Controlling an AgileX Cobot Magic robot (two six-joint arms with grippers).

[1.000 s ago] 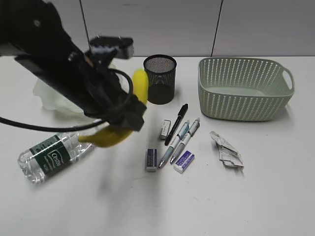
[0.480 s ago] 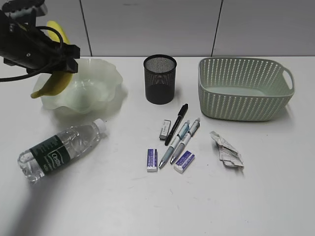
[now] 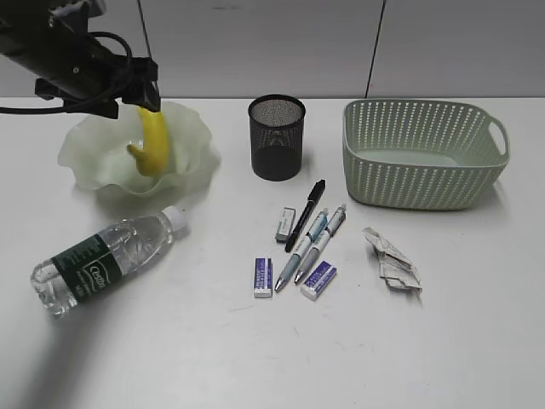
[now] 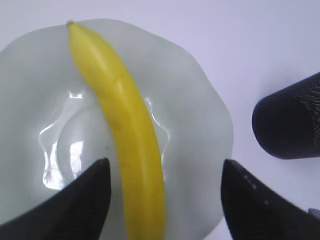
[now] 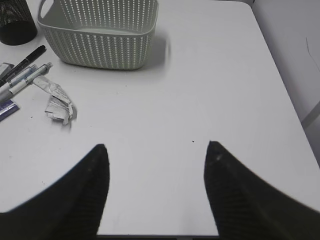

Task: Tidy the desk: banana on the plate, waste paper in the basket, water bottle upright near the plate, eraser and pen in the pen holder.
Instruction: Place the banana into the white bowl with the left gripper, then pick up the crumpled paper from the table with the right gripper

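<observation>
The yellow banana (image 3: 153,141) (image 4: 125,115) leans in the wavy pale-green plate (image 3: 192,162) (image 4: 200,90) at the back left. My left gripper (image 3: 146,95) (image 4: 165,162) hovers over it, open, with a gap on each side of the fruit. The water bottle (image 3: 106,260) lies on its side in front of the plate. Pens (image 3: 305,213) and erasers (image 3: 262,277) lie mid-desk before the black mesh pen holder (image 3: 277,136). Crumpled waste paper (image 3: 392,260) (image 5: 57,102) lies in front of the green basket (image 3: 421,153) (image 5: 100,35). My right gripper (image 5: 156,146) is open over bare desk.
The desk's right edge (image 5: 285,100) runs close to my right gripper. The pen holder (image 4: 290,125) stands just right of the plate. Two more pens (image 3: 311,243) and another eraser (image 3: 318,279) lie beside the black one.
My left arm swung left and back with the banana, from above the bottle to over the plate. Its jaws have opened and the banana now rests in the plate.
</observation>
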